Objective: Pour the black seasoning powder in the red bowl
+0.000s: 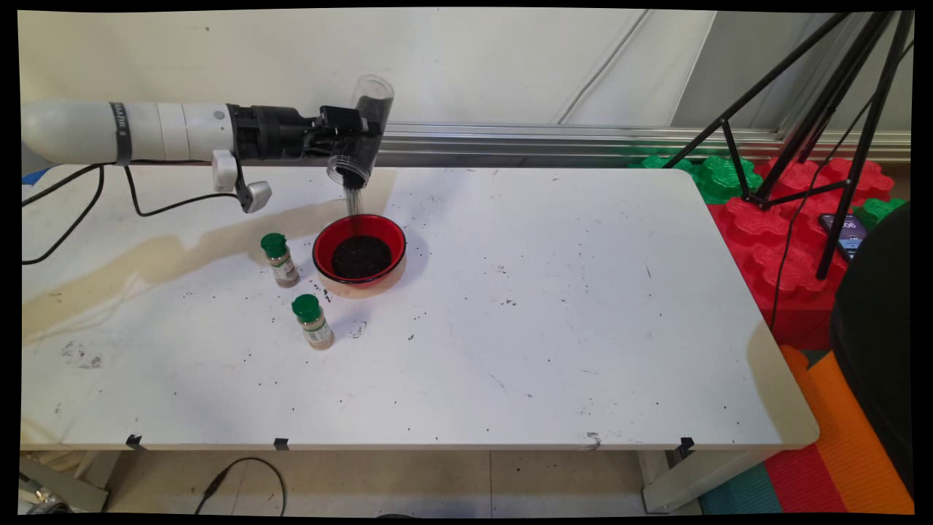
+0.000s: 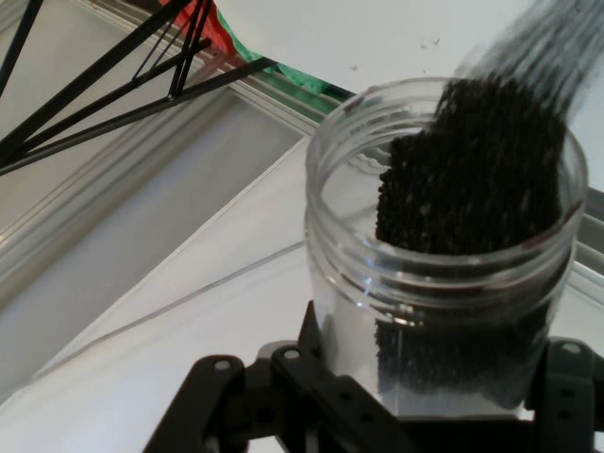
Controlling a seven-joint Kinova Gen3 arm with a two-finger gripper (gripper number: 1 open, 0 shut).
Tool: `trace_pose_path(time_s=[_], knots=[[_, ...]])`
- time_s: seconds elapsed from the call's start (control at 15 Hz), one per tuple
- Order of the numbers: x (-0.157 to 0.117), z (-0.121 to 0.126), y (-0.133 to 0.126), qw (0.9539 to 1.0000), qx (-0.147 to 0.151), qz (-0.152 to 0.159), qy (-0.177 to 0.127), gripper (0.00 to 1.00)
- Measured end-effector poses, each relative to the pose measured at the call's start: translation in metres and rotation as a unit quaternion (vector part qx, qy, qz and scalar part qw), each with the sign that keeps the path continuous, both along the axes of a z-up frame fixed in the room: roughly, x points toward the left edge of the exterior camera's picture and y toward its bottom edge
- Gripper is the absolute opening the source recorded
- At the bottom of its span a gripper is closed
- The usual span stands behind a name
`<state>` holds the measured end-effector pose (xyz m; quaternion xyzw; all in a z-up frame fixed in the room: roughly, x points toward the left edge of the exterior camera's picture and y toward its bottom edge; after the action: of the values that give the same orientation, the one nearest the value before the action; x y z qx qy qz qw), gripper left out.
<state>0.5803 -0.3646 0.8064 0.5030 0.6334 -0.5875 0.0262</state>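
My gripper is shut on a clear plastic jar, held tipped mouth-down above the table's back left. Dark grains run from its mouth in a thin stream into a red bowl directly below, which holds a mound of the same grains. In the hand view the clear jar takes up the right half of the frame, its open mouth half full of dark grains sliding out toward the upper right. Two small spice bottles with green caps stand left of the bowl, one beside it and one nearer the front.
A white table carries scattered dark specks around the bowl. A black tripod stands on red and green foam blocks past the table's right end. An aluminium rail runs along the wall behind. Black cables hang from the arm at left.
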Motion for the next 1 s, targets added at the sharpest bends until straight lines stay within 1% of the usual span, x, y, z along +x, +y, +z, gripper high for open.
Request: trace_pose_path(time_s=[0.67,0.87,1.0], knots=[[-0.0029,-0.0011,-0.0005,0.9994,0.024,0.010,0.022,0.00],[-0.0039,-0.0015,0.0003,0.9987,0.036,0.014,0.033,0.00],[-0.0046,-0.0020,0.0014,0.9976,0.049,0.020,0.046,0.00]])
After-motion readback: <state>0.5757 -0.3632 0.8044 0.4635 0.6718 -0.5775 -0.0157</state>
